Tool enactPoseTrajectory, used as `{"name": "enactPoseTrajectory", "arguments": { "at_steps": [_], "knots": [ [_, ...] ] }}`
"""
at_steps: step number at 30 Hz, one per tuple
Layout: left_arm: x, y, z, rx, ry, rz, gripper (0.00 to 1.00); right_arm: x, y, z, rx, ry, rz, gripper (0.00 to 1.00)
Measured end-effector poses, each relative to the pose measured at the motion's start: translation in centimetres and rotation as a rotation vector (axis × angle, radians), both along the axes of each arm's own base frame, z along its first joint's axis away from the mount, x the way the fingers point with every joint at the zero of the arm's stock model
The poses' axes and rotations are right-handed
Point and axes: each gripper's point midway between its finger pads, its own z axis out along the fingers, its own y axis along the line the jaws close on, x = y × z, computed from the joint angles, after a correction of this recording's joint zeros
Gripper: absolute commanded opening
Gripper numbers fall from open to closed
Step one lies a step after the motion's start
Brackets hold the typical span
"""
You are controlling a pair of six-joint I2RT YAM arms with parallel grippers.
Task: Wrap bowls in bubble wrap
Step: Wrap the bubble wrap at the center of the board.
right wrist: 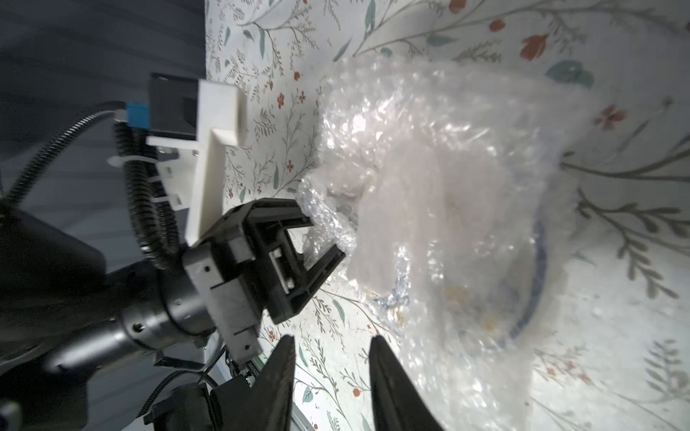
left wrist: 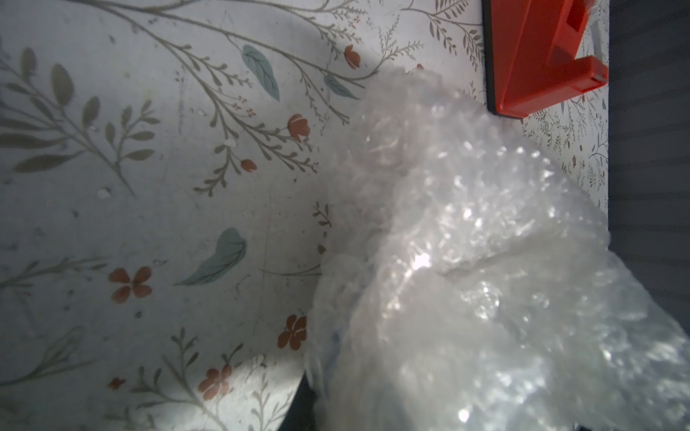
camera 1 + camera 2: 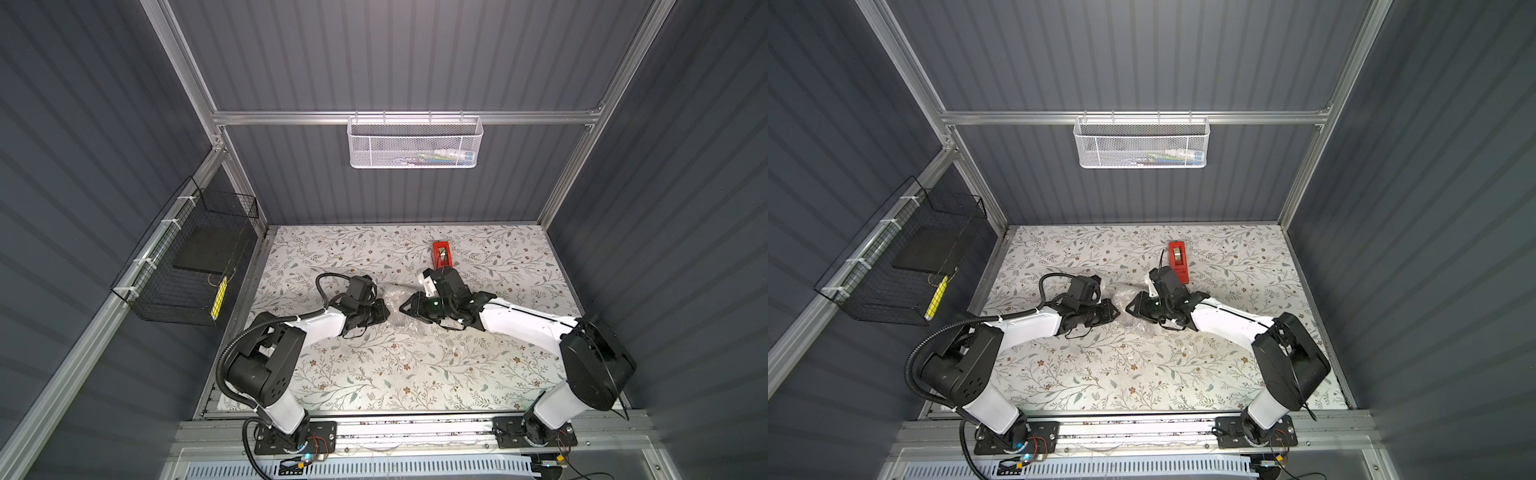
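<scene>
Only the right wrist view reveals the bowl [image 1: 500, 294] (blue rim) under the bubble wrap [image 1: 429, 179] on the desk [image 1: 616, 336]; left end effector [image 1: 319, 239] pinches the wrap's edge, right end effector [image 1: 332, 339] spread alongside.

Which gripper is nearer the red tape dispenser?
Right. The right gripper sits in front of the tape dispenser, at the bubble wrap; the left gripper holds the wrap's opposite side, farther away.

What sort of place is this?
Probably a robot test cell: an aluminium frame with dark panel walls, a left arm and a right arm bolted to a front rail, reaching over a floral-covered table.
</scene>
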Motion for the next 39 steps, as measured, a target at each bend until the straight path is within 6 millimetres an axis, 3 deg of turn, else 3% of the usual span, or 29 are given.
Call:
{"name": "enactPoseTrajectory", "arguments": {
  "at_steps": [5,9,16,20,32,39],
  "knots": [
    [-0.1,0.0,0.0,0.004,0.01,-0.002,0.18,1.0,1.1,-2.9,-0.038,0.056,0.008,0.34],
    [-0.3,0.1,-0.1,0.008,0.021,-0.004,0.18,1.9,1.8,-3.5,-0.04,0.06,0.008,0.33],
    [-0.5,-0.1,-0.1,0.002,0.032,-0.012,0.18,5.1,2.6,-2.3,-0.003,0.024,-0.014,0.32],
    [-0.6,-0.1,-0.1,0.001,0.037,-0.015,0.18,7.1,2.9,-2.8,0.038,0.031,-0.029,0.33],
    [-0.6,0.1,-0.1,0.005,0.045,-0.008,0.15,7.8,3.1,-2.9,0.079,0.074,-0.041,0.37],
    [-0.7,0.0,-0.2,0.015,0.064,-0.01,0.14,8.1,0.2,-0.5,0.064,0.014,-0.094,0.38]
  ]
}}
